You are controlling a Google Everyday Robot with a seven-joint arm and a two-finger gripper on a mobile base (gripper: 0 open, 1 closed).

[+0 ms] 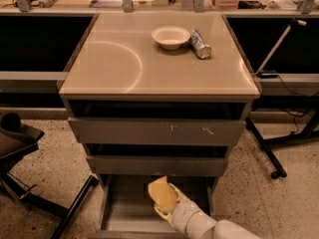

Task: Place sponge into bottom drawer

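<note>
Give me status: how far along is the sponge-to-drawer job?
Done: the bottom drawer stands pulled open and the sponge is grasped. In hand: the gripper holds the sponge within the drawer's opening, over its floor; whether it touches down cannot be told. Left: release it there and withdraw the gripper.

Sponge (160, 194): you see soft, matt, pale yellow foam.
Gripper (167, 208): low in your view over the bottom drawer (124, 209), clasping the sponge; its shell looks like smooth off-white plastic with a slight sheen.
Bottom drawer: plain grey metal with a matt floor.
Upper drawer fronts (154, 132): matt grey metal; you can spot pale scratches on the top one.
Tabletop (149, 68): smooth beige and semi-glossy, catching the light.
Bowl (170, 35): white and smooth.
Can (201, 44): shiny silver metal.
Floor (45, 158): speckled and stone-like; it looks dull to you.
</note>
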